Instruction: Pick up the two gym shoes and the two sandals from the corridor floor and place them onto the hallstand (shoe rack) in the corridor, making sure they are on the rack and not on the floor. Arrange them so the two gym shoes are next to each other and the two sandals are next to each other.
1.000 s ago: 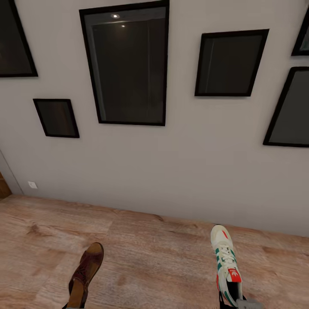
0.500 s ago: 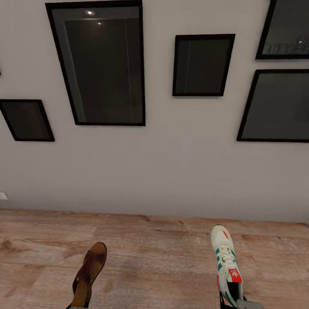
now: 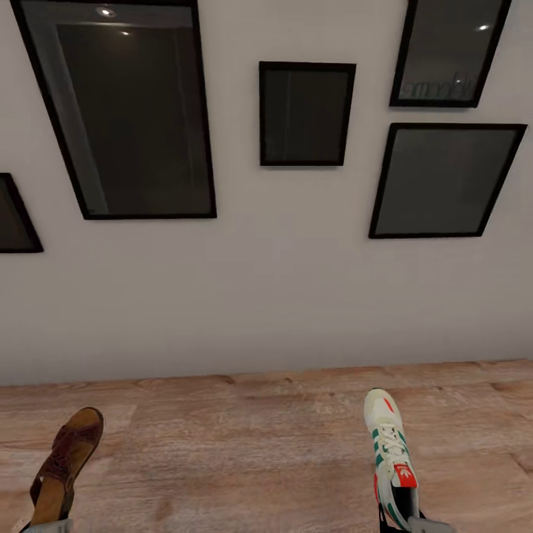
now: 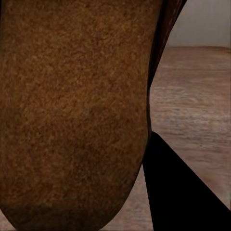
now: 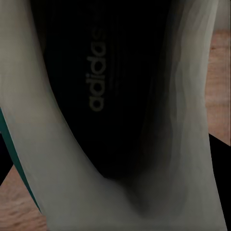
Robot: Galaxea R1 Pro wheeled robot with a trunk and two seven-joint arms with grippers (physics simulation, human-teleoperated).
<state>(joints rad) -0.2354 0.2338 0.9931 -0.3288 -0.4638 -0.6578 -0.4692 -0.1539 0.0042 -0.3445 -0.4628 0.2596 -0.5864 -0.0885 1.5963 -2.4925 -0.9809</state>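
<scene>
A brown sandal (image 3: pixel 63 463) with a tan insole hangs toe-forward over the corridor floor (image 3: pixel 244 444) at the lower left, my left gripper (image 3: pixel 46 524) shut on its heel end at the picture's edge. In the left wrist view the sandal's insole (image 4: pixel 72 110) is very close, with a black finger (image 4: pixel 178 192) beside it. At the lower right, a white gym shoe (image 3: pixel 390 451) with green stripes and a red tongue label points forward, my right gripper (image 3: pixel 414 523) shut on its heel. The right wrist view looks into the gym shoe's dark insole (image 5: pixel 110 96). The hallstand is out of view.
A pale wall (image 3: pixel 281 296) stands straight ahead, hung with several black-framed dark pictures (image 3: pixel 118 111). Wood-grain planks run along its foot, left to right.
The whole view has swung right along the wall, so the frames have slid left. The sandal has shifted left in the picture, while the gym shoe has kept its place.
</scene>
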